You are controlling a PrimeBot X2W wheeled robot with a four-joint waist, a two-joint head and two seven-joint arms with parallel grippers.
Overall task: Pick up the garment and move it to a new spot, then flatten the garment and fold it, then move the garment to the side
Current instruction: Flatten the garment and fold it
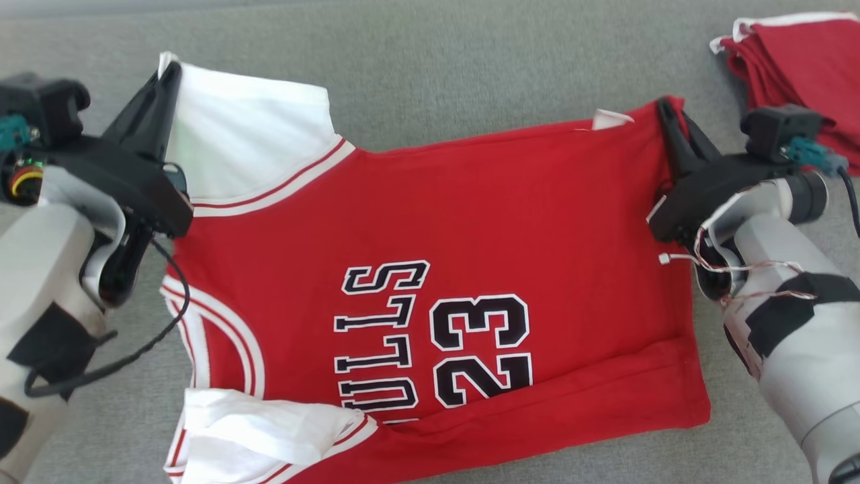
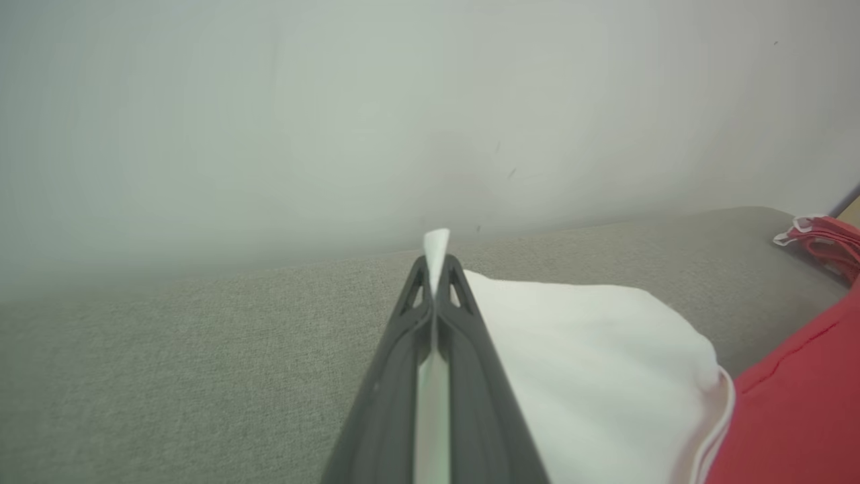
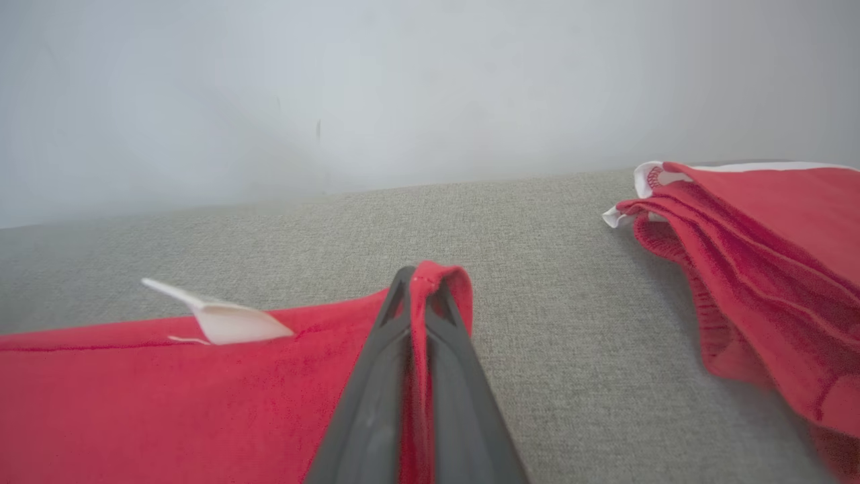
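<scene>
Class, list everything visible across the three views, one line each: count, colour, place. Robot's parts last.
surface: one, grey fabric, under everything
wall: one, pale, behind the surface
jersey: one, red with white sleeves and black lettering, spread across the surface's middle
label: one, white, sticking up from the jersey's far edge
garment stack: one, red with white trim, far right, apart from the jersey
left tool: one, black, shut on the jersey's far white sleeve
right tool: one, black, shut on the jersey's far red corner
</scene>
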